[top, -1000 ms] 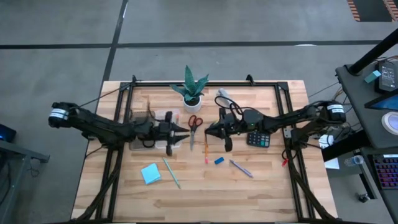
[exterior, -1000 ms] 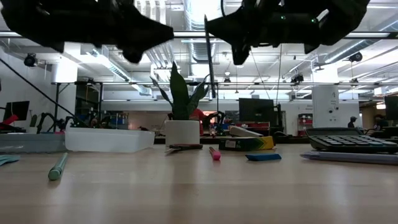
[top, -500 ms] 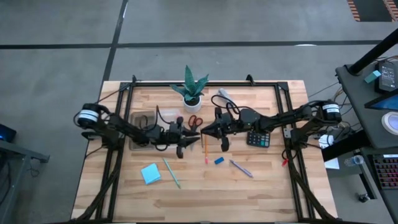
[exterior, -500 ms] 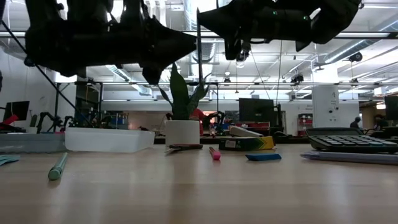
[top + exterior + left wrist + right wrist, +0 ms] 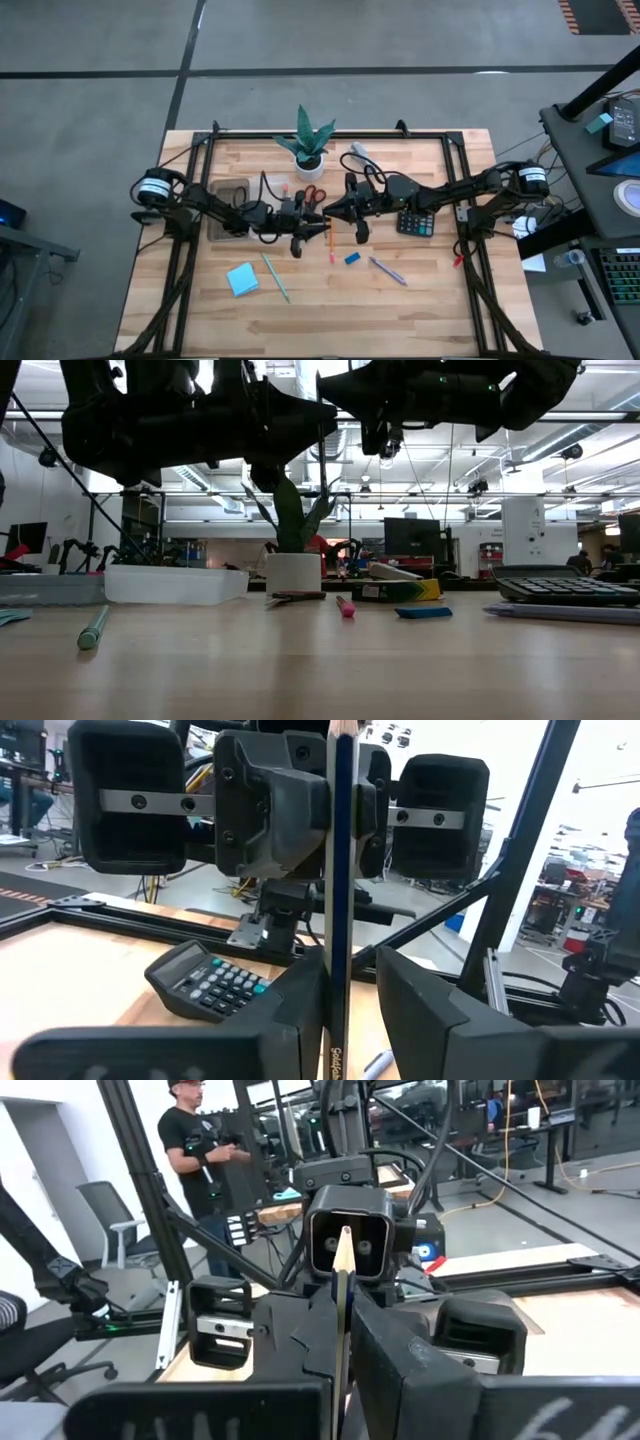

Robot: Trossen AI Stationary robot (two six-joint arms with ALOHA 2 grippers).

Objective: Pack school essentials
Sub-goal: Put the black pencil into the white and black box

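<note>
Centrally, mid-frame in the high view: the two grippers meet tip to tip above the worktop (image 5: 420, 300).
Right gripper (image 5: 333, 210): fingers clenched on a dark pencil (image 5: 340, 870), which stands upright between them.
Left gripper (image 5: 322, 222): fingers set on either side of the same pencil; whether they press on it cannot be told.
Pencil in the right wrist view: pale sharpened tip (image 5: 342, 1240) pointing up, in front of the left arm's wrist.
Scissors (image 5: 313, 196): red-handled, flat on the worktop just above the meeting grippers in the frame.
Pink-tipped pen (image 5: 331, 244): lying below the grippers.
Blue eraser (image 5: 352, 258): just right of that pen.
Purple pen (image 5: 388, 271): lower right of the eraser.
Light-blue notepad (image 5: 241, 279): lower left part of the worktop, a green pen (image 5: 276, 279) beside it.
Clear tray (image 5: 226, 200): left side, partly under the left arm.
Calculator (image 5: 415, 224): right of centre, under the right arm.
Potted plant (image 5: 308, 140): top centre.
Person (image 5: 205, 1155): standing in the room behind, upper left of the right wrist view.
</note>
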